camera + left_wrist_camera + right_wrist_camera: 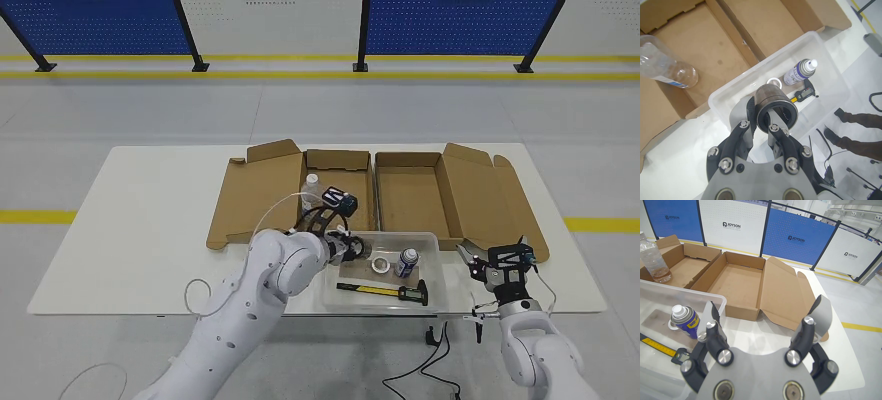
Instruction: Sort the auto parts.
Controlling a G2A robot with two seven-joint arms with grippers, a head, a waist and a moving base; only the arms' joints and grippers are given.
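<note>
My left gripper (762, 108) is shut on a steel cylindrical bearing (772, 96), one finger inside its bore and one on its outer wall. It hangs over the left end of the clear plastic bin (761, 65). In the bin stand a blue spray can (800, 73) and a white ring (774, 81), and a digital caliper (804, 93) lies beside them. My right gripper (765, 306) is open and holds nothing, above the table right of the bin (687, 293), near the spray can (687, 321). From above, the left gripper (345, 245) and the right gripper (497, 262) flank the bin (390, 236).
Two open cardboard boxes lie behind the bin. The left box (285, 205) holds a clear plastic bottle (311, 187); the right box (410, 200) has a bare floor, its flap (500, 195) spread toward the right gripper. Black cables (435, 335) hang off the table's front edge.
</note>
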